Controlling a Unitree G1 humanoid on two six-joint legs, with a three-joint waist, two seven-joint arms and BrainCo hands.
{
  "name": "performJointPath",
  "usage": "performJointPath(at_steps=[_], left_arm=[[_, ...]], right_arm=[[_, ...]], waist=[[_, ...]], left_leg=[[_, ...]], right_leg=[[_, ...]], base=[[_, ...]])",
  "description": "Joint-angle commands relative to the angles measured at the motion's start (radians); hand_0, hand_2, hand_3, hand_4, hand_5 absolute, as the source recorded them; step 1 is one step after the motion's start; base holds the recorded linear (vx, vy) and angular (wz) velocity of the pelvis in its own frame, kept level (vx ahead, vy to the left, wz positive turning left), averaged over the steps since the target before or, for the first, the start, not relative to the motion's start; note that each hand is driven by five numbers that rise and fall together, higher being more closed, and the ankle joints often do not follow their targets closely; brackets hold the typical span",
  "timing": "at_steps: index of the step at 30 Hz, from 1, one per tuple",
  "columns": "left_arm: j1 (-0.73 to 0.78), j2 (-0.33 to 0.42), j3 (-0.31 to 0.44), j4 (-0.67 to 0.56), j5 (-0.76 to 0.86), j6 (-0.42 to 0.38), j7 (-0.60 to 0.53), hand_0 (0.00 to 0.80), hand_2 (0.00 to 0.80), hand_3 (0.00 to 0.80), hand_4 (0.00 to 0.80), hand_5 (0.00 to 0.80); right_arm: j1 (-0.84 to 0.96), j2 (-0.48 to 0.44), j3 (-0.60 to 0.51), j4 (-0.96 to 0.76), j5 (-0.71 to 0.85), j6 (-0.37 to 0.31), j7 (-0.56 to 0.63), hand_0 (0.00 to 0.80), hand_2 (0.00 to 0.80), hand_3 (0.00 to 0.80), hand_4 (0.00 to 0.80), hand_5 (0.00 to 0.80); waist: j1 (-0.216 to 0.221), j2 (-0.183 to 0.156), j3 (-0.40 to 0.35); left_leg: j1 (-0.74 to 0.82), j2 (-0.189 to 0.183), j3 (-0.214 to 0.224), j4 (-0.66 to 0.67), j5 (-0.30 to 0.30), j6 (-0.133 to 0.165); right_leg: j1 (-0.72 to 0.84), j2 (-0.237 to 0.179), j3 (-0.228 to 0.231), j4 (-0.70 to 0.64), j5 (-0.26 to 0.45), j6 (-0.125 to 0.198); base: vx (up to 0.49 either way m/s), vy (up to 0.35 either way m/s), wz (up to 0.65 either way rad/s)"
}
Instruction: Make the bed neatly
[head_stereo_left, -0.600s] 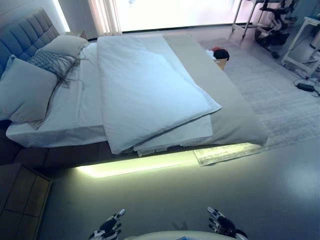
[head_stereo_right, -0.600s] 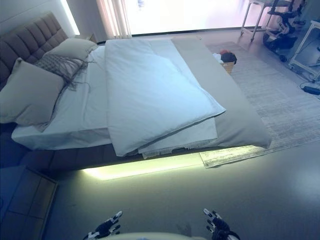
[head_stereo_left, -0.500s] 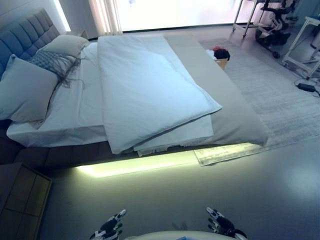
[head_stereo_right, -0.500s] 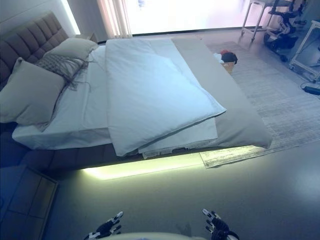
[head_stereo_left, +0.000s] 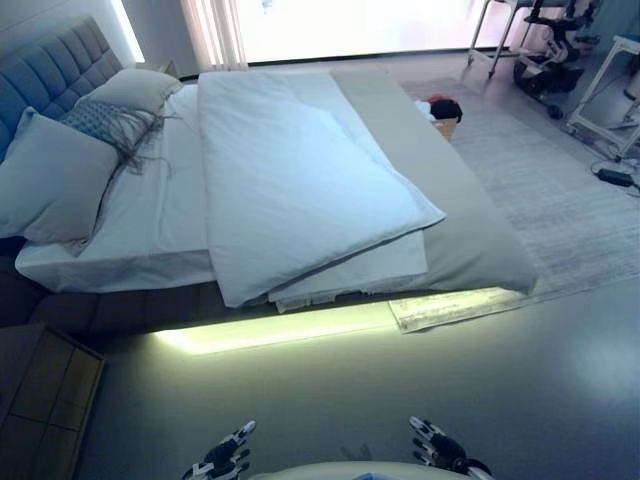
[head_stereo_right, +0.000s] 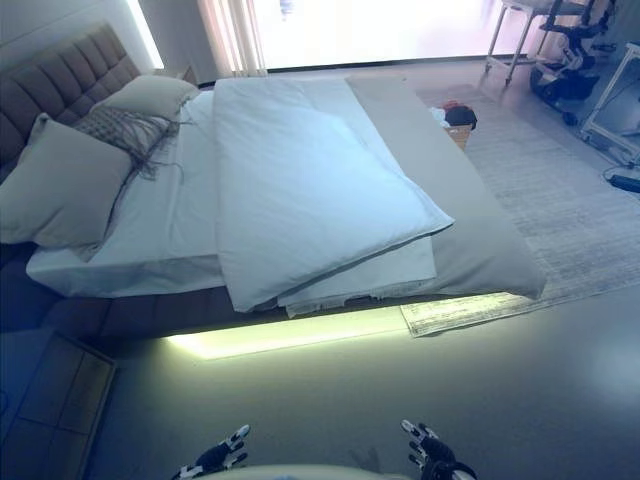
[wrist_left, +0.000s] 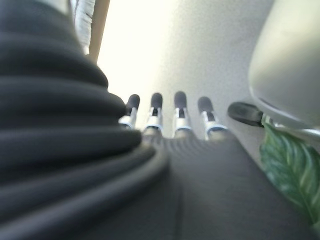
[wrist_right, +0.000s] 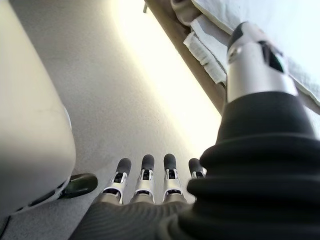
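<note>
Both of your hands hang low above the floor (head_stereo_left: 330, 390), left hand (head_stereo_left: 222, 462) and right hand (head_stereo_left: 437, 448), fingers spread and empty. Ahead, well apart from them, the white duvet (head_stereo_left: 290, 180) lies folded askew across the bed (head_stereo_left: 470, 240), pillows (head_stereo_left: 55, 185) at its headboard end.

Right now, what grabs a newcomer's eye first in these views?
The white duvet folded askew across the bed, its lower corner hanging over the near edge, with a bright yellow-green light strip glowing beneath. Grey pillows pile against the headboard on the robot's left. Both robot hands, left and right, hang open low over the floor, touching nothing.
</note>
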Motion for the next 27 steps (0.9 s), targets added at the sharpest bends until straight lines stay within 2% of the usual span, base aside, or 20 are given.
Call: performJointPath(at_steps=[1,10,12,15,17,18,19,21,22,24,25,26,27], left_arm=[[-0.070,-0.015,0.005,0.053,0.030,-0.013,-0.001,0.000,0.000,0.000,0.000,0.000],[-0.079,-0.015,0.012,0.072,0.057,0.011,0.026,0.000,0.000,0.000,0.000,0.000],[-0.084,-0.013,0.016,0.071,0.052,0.010,0.030,0.000,0.000,0.000,0.000,0.000],[-0.086,-0.005,0.011,0.057,0.062,0.016,0.033,0.000,0.000,0.000,0.000,0.000],[-0.090,-0.002,0.008,0.052,0.073,0.017,0.041,0.000,0.000,0.000,0.000,0.000],[-0.093,-0.003,0.010,0.051,0.066,0.015,0.046,0.000,0.000,0.000,0.000,0.000],[-0.096,-0.005,0.016,0.049,0.052,0.008,0.054,0.000,0.000,0.000,0.000,0.000],[-0.097,-0.008,0.027,0.048,0.031,-0.002,0.056,0.000,0.000,0.000,0.000,0.000],[-0.094,-0.015,0.049,0.046,-0.074,-0.010,0.042,0.000,0.000,0.000,0.000,0.000],[-0.092,-0.025,0.084,0.040,-0.195,-0.006,0.038,0.000,0.000,0.000,0.000,0.000],[-0.090,-0.029,0.114,0.047,-0.203,-0.002,0.035,0.000,0.000,0.000,0.000,0.000],[-0.088,-0.029,0.124,0.053,-0.201,0.001,0.035,0.000,0.000,0.000,0.000,0.000],[-0.083,-0.028,0.137,0.068,-0.189,-0.002,0.035,0.000,0.000,0.000,0.000,0.000]], right_arm=[[-0.093,0.016,0.008,0.056,0.021,0.006,0.031,0.000,0.000,0.000,0.000,0.000],[-0.112,0.022,-0.005,0.064,0.008,0.034,0.029,0.000,0.000,0.000,0.000,0.000],[-0.116,0.025,-0.004,0.065,0.007,0.035,0.023,0.000,0.000,0.000,0.000,0.000],[-0.119,0.024,-0.007,0.066,0.051,0.023,0.025,0.000,0.000,0.000,0.000,0.000],[-0.125,0.022,-0.005,0.063,0.060,0.021,0.015,0.000,0.000,0.000,0.000,0.000],[-0.129,0.018,-0.004,0.065,0.057,0.020,0.013,0.000,0.000,0.000,0.000,0.000],[-0.134,0.012,-0.003,0.068,0.061,0.018,0.011,0.000,0.000,0.000,0.000,0.000],[-0.135,0.005,-0.004,0.066,0.056,0.021,0.007,0.000,0.000,0.000,0.000,0.000],[-0.127,-0.004,-0.001,0.056,0.035,0.025,-0.002,0.000,0.000,0.000,0.000,0.000],[-0.126,-0.018,0.003,0.053,0.004,0.029,-0.026,0.000,0.000,0.000,0.000,0.000],[-0.130,-0.024,-0.002,0.059,-0.005,0.029,-0.029,0.000,0.000,0.000,0.000,0.000],[-0.132,-0.027,-0.006,0.062,-0.002,0.030,-0.027,0.000,0.000,0.000,0.000,0.000],[-0.137,-0.031,-0.013,0.070,0.002,0.030,-0.016,0.000,0.000,0.000,0.000,0.000]], waist=[[0.002,-0.040,0.020],[0.006,-0.037,0.027],[0.000,-0.032,0.028],[-0.014,-0.020,0.037],[-0.017,-0.014,0.050],[-0.019,-0.014,0.058],[-0.023,-0.018,0.070],[-0.026,-0.031,0.085],[-0.015,-0.046,0.111],[-0.002,-0.040,0.137],[0.009,-0.028,0.148],[0.015,-0.027,0.156],[0.024,-0.017,0.155]], left_leg=[[-0.037,-0.083,-0.024,-0.011,-0.014,0.059],[-0.029,-0.086,-0.032,-0.011,-0.013,0.066],[-0.026,-0.086,-0.038,-0.011,-0.013,0.071],[-0.019,-0.090,-0.068,-0.011,-0.008,0.081],[-0.016,-0.090,-0.075,-0.001,-0.003,0.082],[-0.025,-0.089,-0.070,0.037,-0.016,0.081],[-0.048,-0.085,-0.048,0.123,-0.049,0.078],[-0.103,-0.082,-0.023,0.275,-0.072,0.067],[-0.222,-0.066,-0.019,0.475,0.000,0.045],[-0.341,-0.049,-0.038,0.588,0.075,0.026],[-0.365,-0.029,-0.046,0.515,0.119,0.012],[-0.366,-0.026,-0.046,0.492,0.129,0.009],[-0.358,-0.006,-0.049,0.382,0.149,0.000]], right_leg=[[0.007,0.012,0.019,0.008,-0.013,0.028],[0.011,0.014,0.016,0.046,-0.036,0.023],[0.001,0.019,0.030,0.078,-0.052,0.020],[-0.020,0.045,0.079,0.137,-0.083,0.004],[-0.032,0.050,0.086,0.158,-0.094,-0.005],[-0.038,0.047,0.085,0.168,-0.099,-0.011],[-0.047,0.037,0.079,0.185,-0.111,-0.023],[-0.051,0.026,0.075,0.194,-0.120,-0.042],[-0.047,0.019,0.071,0.206,-0.124,-0.068],[-0.047,0.029,0.078,0.232,-0.135,-0.086],[-0.031,0.041,0.086,0.238,-0.149,-0.083],[-0.016,0.042,0.089,0.238,-0.154,-0.080],[0.002,0.053,0.091,0.232,-0.164,-0.070]], base=[[0.000,0.000,0.00],[0.011,-0.010,0.00],[0.052,-0.058,0.02],[0.075,-0.087,0.11],[0.051,-0.120,0.29],[0.021,-0.096,0.23],[0.031,-0.084,0.11],[0.057,-0.100,0.04],[0.071,-0.104,0.03],[0.138,-0.031,-0.18],[0.217,0.048,-0.37],[0.328,0.098,-0.31],[0.427,0.134,-0.20]])
